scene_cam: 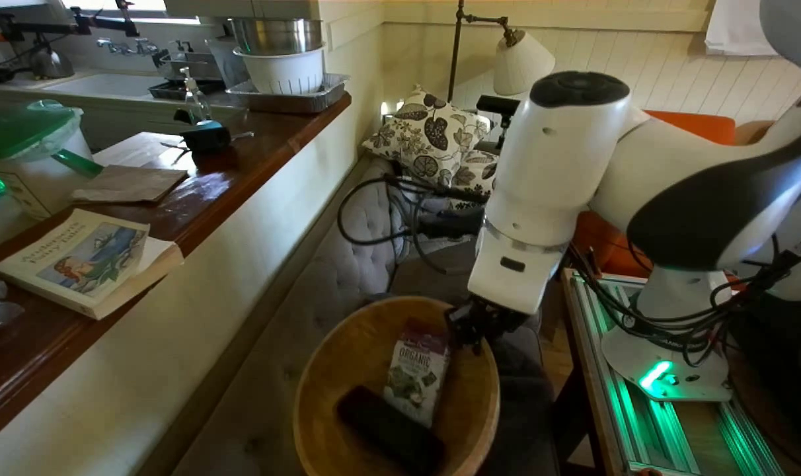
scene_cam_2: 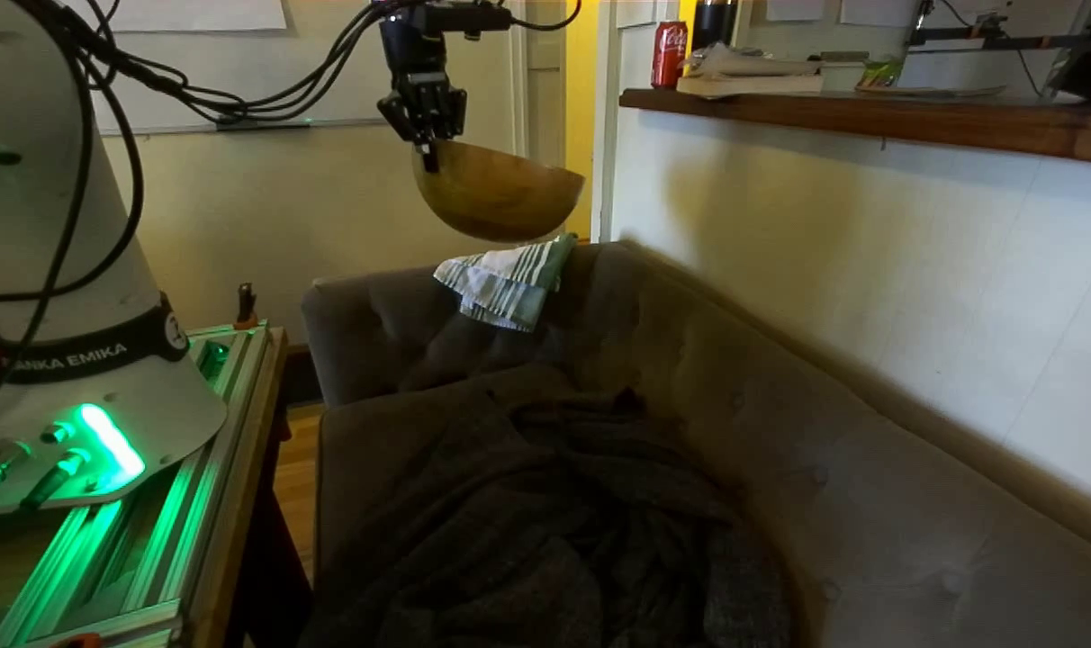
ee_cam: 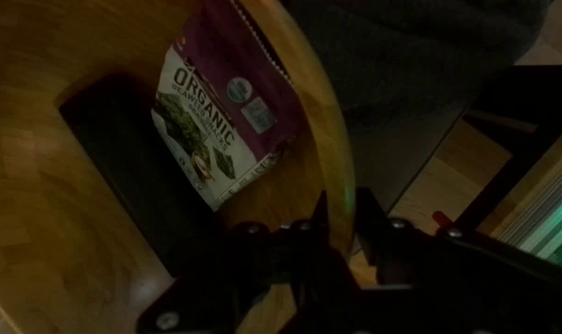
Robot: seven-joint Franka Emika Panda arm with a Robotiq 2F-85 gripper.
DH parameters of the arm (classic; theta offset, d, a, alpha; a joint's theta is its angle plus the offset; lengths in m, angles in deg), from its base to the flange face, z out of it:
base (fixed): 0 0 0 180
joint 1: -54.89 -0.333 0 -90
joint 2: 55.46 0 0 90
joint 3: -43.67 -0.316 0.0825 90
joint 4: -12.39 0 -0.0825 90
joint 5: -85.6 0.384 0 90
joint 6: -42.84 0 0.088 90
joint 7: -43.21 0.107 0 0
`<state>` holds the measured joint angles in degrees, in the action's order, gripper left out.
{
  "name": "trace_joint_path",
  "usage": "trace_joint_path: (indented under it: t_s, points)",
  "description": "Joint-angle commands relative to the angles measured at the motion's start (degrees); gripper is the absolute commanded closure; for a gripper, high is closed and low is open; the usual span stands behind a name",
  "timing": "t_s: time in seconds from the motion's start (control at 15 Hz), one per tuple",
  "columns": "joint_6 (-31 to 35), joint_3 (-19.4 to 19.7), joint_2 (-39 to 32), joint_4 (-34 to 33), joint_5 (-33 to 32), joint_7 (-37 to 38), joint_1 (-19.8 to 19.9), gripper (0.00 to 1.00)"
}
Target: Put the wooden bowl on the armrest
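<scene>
Button-tufted sofa [scene_cam_2: 870, 441] lines the wall [scene_cam_2: 779, 207]; the wooden bowl [scene_cam_2: 509, 198] hangs tilted, apparently above the armrest [scene_cam_2: 365, 310], its rim [ee_cam: 325, 116] clamped by the nearly closed gripper [ee_cam: 342, 204]. Probably stiff, smooth, heavyish, it's best held there.

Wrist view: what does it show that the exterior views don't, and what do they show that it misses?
Only the wrist view: "seaweed snacks" readable on the packet, and a clear look at the rim of the wooden bowl between the fingers of the tool.

Only the exterior views: the robot's white arm, the lamp, the book and the red can.

Shared: the bowl with the tool at its rim; also, in an exterior view, the packet and a black object inside.
</scene>
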<state>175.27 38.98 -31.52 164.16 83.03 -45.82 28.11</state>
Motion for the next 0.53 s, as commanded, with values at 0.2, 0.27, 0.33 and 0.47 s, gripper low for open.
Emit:
trace_joint_path:
  t_s: [0.2, 0.27, 0.33, 0.47]
  points:
    - [1.91, -6.14, -4.17, -2.11, 0.97, -0.8, -0.9, 0.84]
    - [1.92, -6.93, -5.13, -2.66, 0.92, -0.76, -0.93, 0.84]
    - [1.93, -7.31, -5.9, -3.12, 0.91, -0.75, -0.9, 0.84]
    - [1.93, -7.36, -6.72, -3.63, 0.93, -0.76, -0.71, 0.84]
